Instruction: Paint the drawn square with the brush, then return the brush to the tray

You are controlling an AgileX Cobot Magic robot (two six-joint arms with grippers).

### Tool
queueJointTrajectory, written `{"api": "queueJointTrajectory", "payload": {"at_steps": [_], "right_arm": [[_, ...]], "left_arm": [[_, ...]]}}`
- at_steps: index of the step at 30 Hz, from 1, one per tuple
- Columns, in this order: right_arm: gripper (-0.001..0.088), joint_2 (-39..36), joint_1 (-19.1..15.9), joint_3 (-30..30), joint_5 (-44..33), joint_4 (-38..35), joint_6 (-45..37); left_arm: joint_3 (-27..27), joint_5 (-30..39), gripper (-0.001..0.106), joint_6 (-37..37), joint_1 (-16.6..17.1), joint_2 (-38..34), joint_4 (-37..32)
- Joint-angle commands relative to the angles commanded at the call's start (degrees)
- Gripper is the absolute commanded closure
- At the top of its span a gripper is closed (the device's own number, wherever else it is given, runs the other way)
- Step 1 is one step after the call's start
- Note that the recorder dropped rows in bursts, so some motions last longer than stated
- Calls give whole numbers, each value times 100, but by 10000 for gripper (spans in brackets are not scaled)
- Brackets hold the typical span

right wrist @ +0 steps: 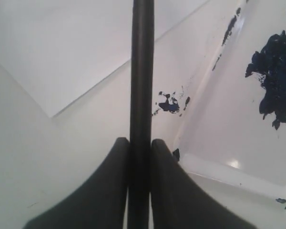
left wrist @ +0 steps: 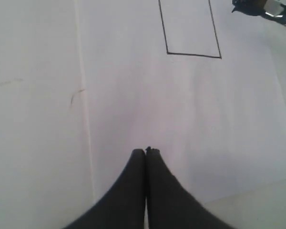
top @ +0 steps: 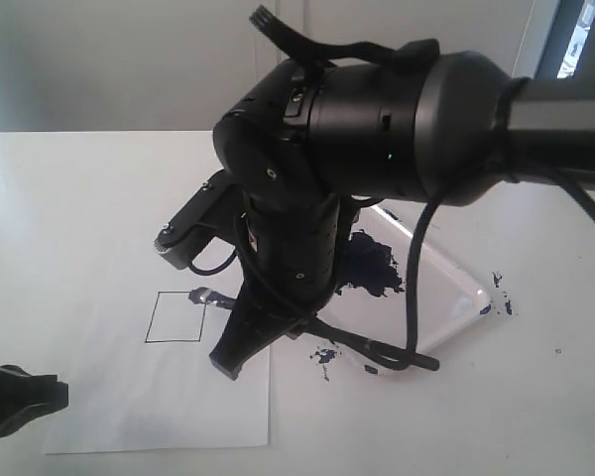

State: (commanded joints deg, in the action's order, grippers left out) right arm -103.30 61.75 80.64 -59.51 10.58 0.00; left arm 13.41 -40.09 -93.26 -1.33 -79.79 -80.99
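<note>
R side first: your right hand (right wrist: 141, 141) is closed narrow on the brush (right wrist: 142, 62). The black handle is pinched between both fingers and runs straight out ahead. Just beside the hand, on the side away from the paper, is the tray (right wrist: 219, 171), with its rim corner close by one fingertip. The dark blue paint blotch (right wrist: 276, 81) lies further in on the tray floor. Small paint splatters (right wrist: 169, 105) dot the counter (right wrist: 28, 157) between the handle and the tray rim. Beyond those, ahead of the hand, the corner of the paper sheet (right wrist: 62, 43) begins.

In the ext. view the brush's far end, silver ferrule and stained bristles, sits out in front of the right hand at the corner of the drawn square (top: 176, 317) nearest that hand. It looks to be at or just outside the line. You can't tell from here whether the bristles touch the paper; the arm blocks most of it.

L side: your left hand (left wrist: 146, 152) has its fingers pressed together w/ nothing between them. It's over the paper sheet, and the drawn square is ahead of it, well apart. The brush tip shows past the square's far corner.
</note>
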Motion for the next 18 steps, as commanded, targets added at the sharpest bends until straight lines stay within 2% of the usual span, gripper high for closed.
{"api": "queueJointTrajectory", "payload": {"at_steps": [5,18], "right_arm": [[868,-230,0,114,-47,-45,0],[868,-572,0,659,-63,-1,-134]], "left_arm": [[0,379,1053,-229,0,-330,-47],[0,399,1053,-351,0,-494,-47]]}}
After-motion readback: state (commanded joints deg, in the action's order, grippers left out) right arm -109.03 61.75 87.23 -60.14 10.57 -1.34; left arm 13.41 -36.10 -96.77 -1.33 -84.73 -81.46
